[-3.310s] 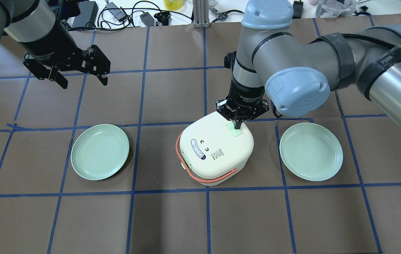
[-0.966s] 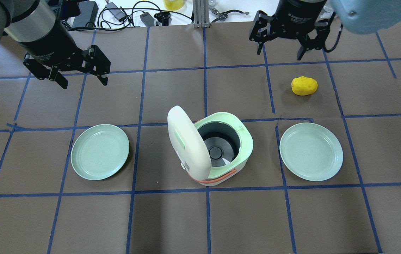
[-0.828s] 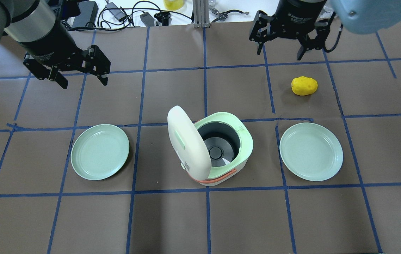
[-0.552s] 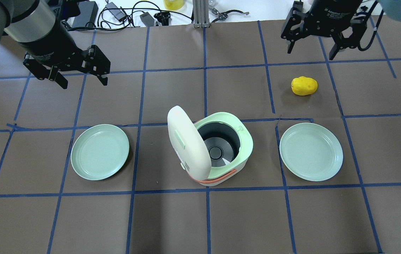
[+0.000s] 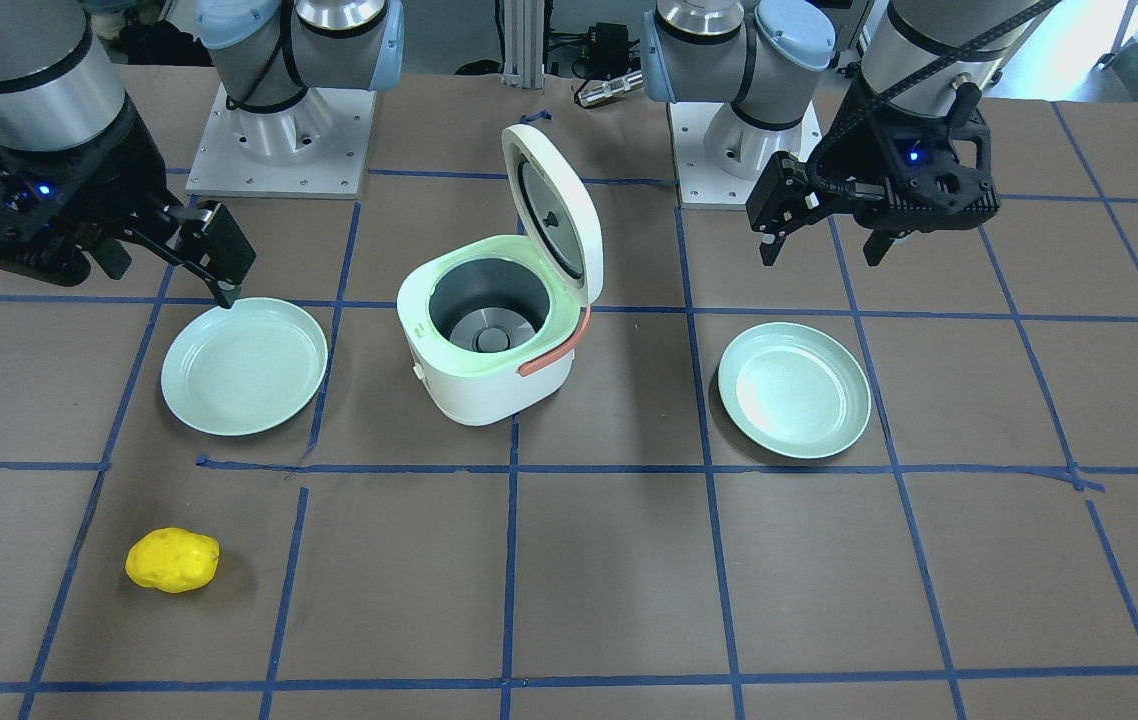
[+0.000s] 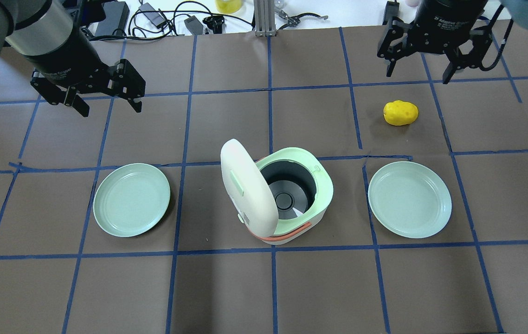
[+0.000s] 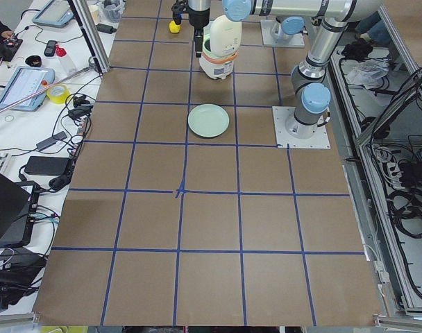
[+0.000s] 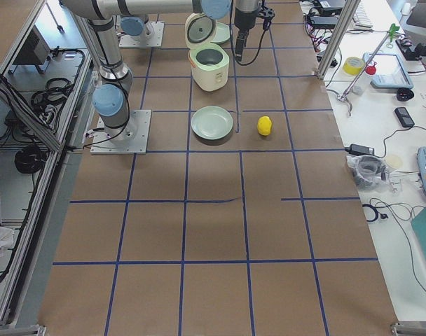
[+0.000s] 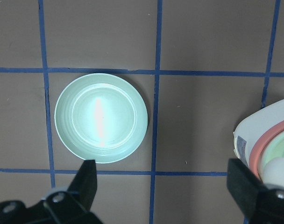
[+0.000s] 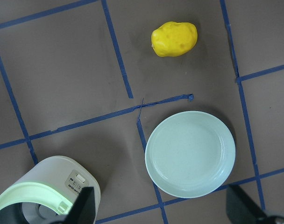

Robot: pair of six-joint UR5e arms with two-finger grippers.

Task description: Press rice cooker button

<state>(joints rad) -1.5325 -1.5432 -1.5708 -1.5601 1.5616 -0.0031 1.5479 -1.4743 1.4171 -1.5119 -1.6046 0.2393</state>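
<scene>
The white rice cooker [image 6: 325, 183] stands mid-table with its lid [image 6: 245, 185] swung up and open, showing the pale green rim, grey inner pot and coral handle. It also shows in the front view [image 5: 484, 385] and at the edge of both wrist views [image 9: 268, 144] [image 10: 48, 191]. My right gripper [image 6: 418, 76] hangs open and empty over the far right of the table, well away from the cooker. My left gripper [image 6: 111, 109] hangs open and empty over the far left.
Two pale green plates lie left [image 6: 132, 199] and right [image 6: 410, 199] of the cooker. A yellow potato [image 6: 400, 112] lies beyond the right plate, just below my right gripper. Cables and adapters line the far table edge.
Earlier my right gripper was shut, pressing the green button on the closed lid. The lid has since sprung open; the right gripper opened and moved up and rightward. The left arm held still.
</scene>
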